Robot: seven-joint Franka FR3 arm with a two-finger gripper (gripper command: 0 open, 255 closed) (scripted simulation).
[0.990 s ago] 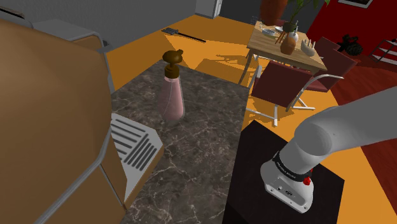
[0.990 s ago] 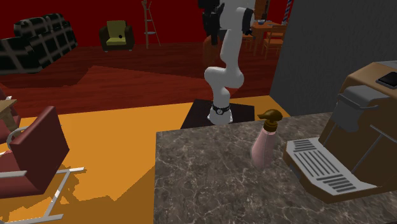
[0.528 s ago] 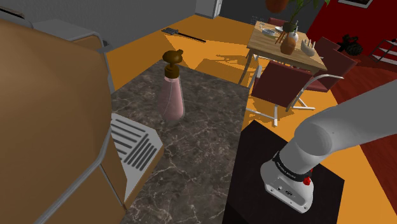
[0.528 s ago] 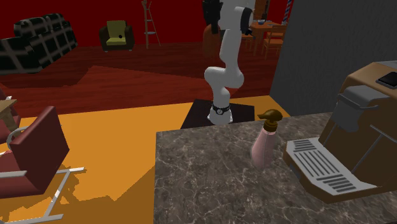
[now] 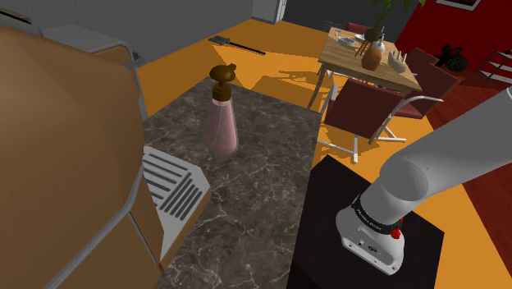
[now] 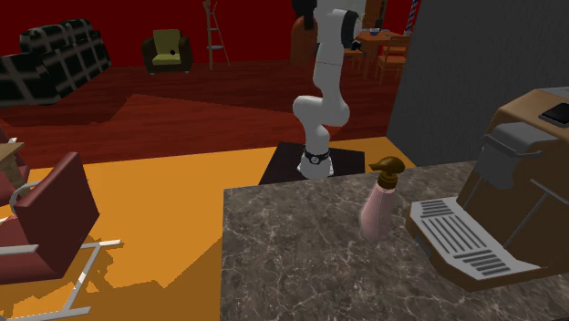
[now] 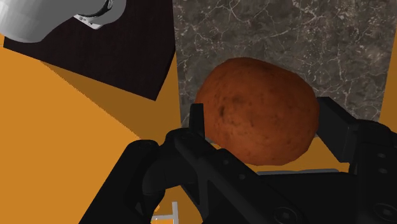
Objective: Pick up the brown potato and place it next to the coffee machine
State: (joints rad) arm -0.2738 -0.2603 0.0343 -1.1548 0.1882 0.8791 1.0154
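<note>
My gripper [image 7: 262,122] is shut on the brown potato [image 7: 257,108], whose round rusty body is clasped between the two black fingers [image 7: 197,121]. Far below it lie the dark marble counter [image 7: 280,32] and the black stand [image 7: 108,44]. The brown coffee machine [image 5: 57,164] rises at the shoulder view's left, with its ribbed drip tray [image 5: 172,185] on the counter [image 5: 254,189]. The second exterior view has the machine [image 6: 520,164] at its right and the white arm [image 6: 326,64] reaching steeply up past the picture's top.
A pink spray bottle [image 5: 221,123] with a brown top stands on the counter near the drip tray, also seen as the bottle [image 6: 378,205]. A wooden dining table [image 5: 369,53] and red chairs [image 5: 365,107] stand on the orange floor beyond the stand [image 5: 328,213].
The arm has swung upward. Its dark hand has risen out of the top of the second exterior view, and the link in the shoulder view now slants more steeply.
</note>
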